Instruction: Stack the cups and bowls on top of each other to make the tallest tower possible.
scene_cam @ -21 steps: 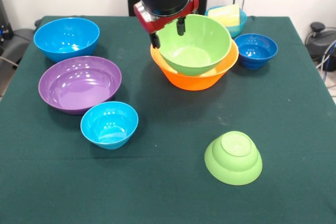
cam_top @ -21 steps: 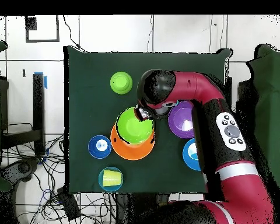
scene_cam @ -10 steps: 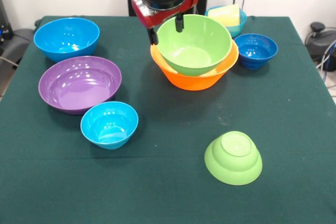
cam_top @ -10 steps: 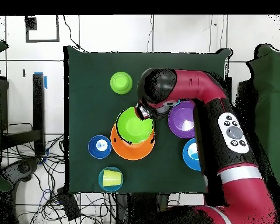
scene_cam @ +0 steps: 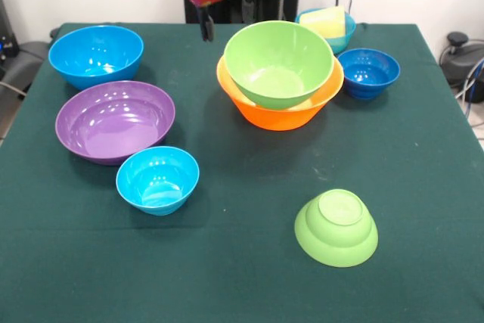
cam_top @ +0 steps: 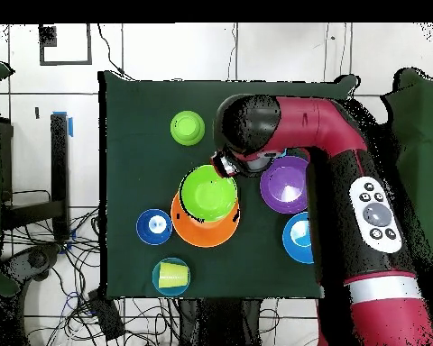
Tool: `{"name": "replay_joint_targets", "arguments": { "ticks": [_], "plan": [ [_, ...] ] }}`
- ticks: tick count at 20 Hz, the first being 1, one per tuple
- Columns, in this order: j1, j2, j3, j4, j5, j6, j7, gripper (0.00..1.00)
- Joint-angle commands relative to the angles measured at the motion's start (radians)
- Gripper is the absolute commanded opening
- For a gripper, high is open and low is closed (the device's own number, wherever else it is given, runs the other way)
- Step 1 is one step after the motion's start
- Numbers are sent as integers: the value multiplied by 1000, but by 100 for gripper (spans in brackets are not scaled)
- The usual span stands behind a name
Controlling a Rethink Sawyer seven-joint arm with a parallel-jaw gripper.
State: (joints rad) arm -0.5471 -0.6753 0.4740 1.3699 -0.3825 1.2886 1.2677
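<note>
A large lime green bowl (scene_cam: pixel 278 62) (cam_top: pixel 208 193) sits nested in the large orange bowl (scene_cam: pixel 281 116) (cam_top: pixel 205 232). My gripper (scene_cam: pixel 225 19) (cam_top: pixel 227 165) hangs open and empty above the table, just behind and left of that stack in the front view, apart from the rim. A pale yellow cup (scene_cam: pixel 325 20) (cam_top: pixel 171 275) lies in a small light blue bowl (scene_cam: pixel 349 32) at the back. A small lime green bowl (scene_cam: pixel 336 227) (cam_top: pixel 188 128) rests upside down near the front.
On the left in the front view stand a large blue bowl (scene_cam: pixel 96 54), a purple bowl (scene_cam: pixel 115 120) (cam_top: pixel 285 185) and a small light blue bowl (scene_cam: pixel 157 179). A small dark blue bowl (scene_cam: pixel 368 72) (cam_top: pixel 154 226) stands right of the stack. The arm covers part of the overhead view.
The gripper has risen and drawn back from the lime green bowl's rim. The green bowl stays nested in the orange one.
</note>
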Motion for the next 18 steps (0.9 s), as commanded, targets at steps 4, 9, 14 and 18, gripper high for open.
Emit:
{"name": "replay_joint_targets", "arguments": {
  "ticks": [4,9,14,18],
  "plan": [
    [51,60,7,-126,-54,19,-11,100],
    [69,112,11,-187,-77,-86,-2,100],
    [76,154,12,-220,-58,-161,33,100],
    [96,192,7,-280,-53,-150,28,100]
  ]
}}
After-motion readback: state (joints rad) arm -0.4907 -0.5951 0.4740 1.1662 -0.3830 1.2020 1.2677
